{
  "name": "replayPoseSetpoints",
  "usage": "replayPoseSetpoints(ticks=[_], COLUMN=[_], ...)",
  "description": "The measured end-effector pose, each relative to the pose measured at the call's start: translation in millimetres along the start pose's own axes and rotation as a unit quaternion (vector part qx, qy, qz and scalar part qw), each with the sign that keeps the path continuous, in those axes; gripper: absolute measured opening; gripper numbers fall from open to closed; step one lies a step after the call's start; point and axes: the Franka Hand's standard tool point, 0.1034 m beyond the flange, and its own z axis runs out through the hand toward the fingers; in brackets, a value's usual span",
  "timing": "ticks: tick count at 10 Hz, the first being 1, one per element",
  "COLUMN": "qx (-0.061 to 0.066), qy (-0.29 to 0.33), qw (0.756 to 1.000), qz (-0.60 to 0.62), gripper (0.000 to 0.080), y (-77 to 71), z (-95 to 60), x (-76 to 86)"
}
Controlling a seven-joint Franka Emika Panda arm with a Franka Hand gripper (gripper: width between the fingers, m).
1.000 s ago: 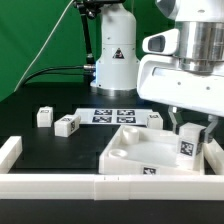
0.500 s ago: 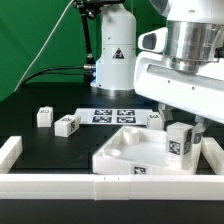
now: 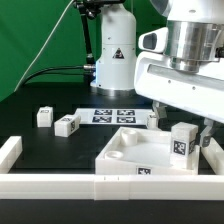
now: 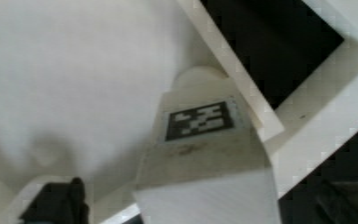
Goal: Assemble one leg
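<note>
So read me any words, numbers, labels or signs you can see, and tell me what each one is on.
No words or numbers can be read.
Black warning triangle, symbol too small to read: on the white robot base.
Black-and-white square marker tags, patterns and not text: on the leg at the end effector, on the loose legs, on the tabletop and on the marker board.
</note>
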Motion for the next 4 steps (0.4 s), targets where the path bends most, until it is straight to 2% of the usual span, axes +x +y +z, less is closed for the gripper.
replayPoseSetpoints(ticks=[4], qx=[0.0], qy=[0.0], qw=[1.0], qz=[0.0], gripper=[0.0649], y=[0.0], z=[0.0], x=[0.0])
